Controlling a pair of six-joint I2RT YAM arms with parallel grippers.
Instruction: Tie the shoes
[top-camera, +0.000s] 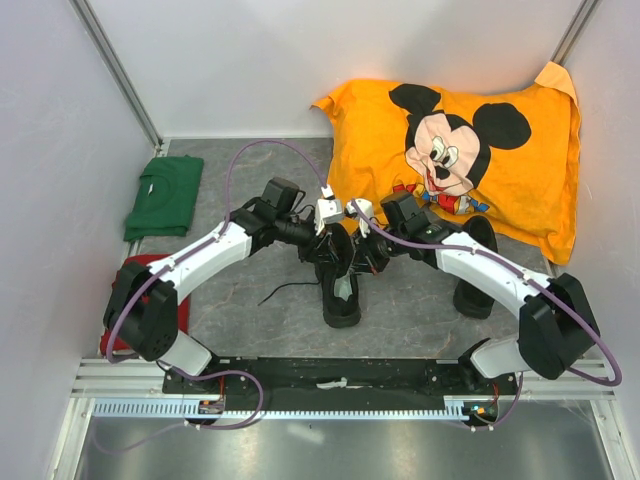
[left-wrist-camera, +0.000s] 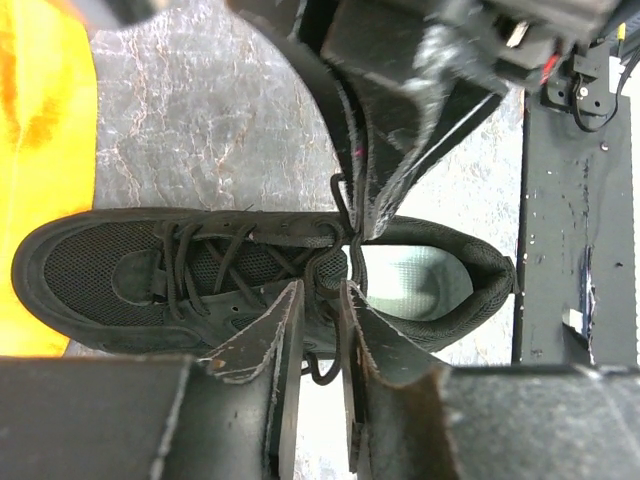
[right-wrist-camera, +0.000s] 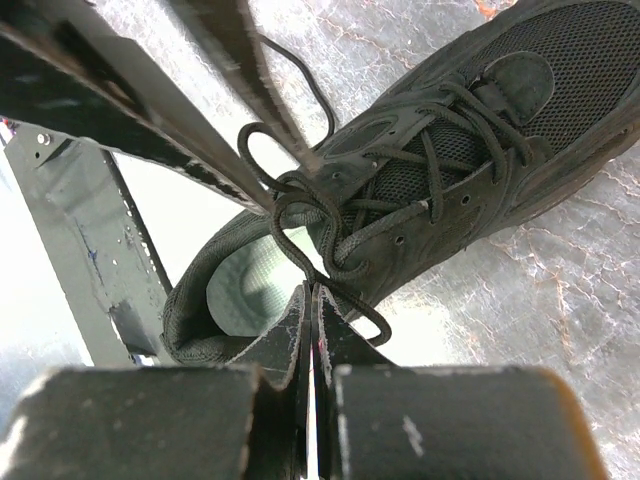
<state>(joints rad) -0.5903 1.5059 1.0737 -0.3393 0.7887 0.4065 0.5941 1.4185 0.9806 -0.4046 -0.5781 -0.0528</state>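
Observation:
One of the shoes (top-camera: 341, 290), black with a pale insole, lies in the middle of the table, toe away from the arms. The second shoe (top-camera: 476, 292) stands to the right, partly under the right arm. Both grippers meet over the middle shoe's laces. My right gripper (right-wrist-camera: 312, 290) is shut on a strand of black lace (right-wrist-camera: 300, 255) right above the shoe's opening. Over the shoe (left-wrist-camera: 200, 265), my left gripper (left-wrist-camera: 320, 292) stands open by a narrow gap, through which a slack lace loop (left-wrist-camera: 325, 368) shows further off, gripped by neither finger. A loose lace end (top-camera: 285, 291) trails left on the table.
An orange Mickey Mouse pillow (top-camera: 470, 150) fills the back right, close behind the shoes. A folded green cloth (top-camera: 165, 195) lies at the back left and a red thing (top-camera: 122, 300) sits under the left arm. A black rail (top-camera: 340, 375) runs along the near edge.

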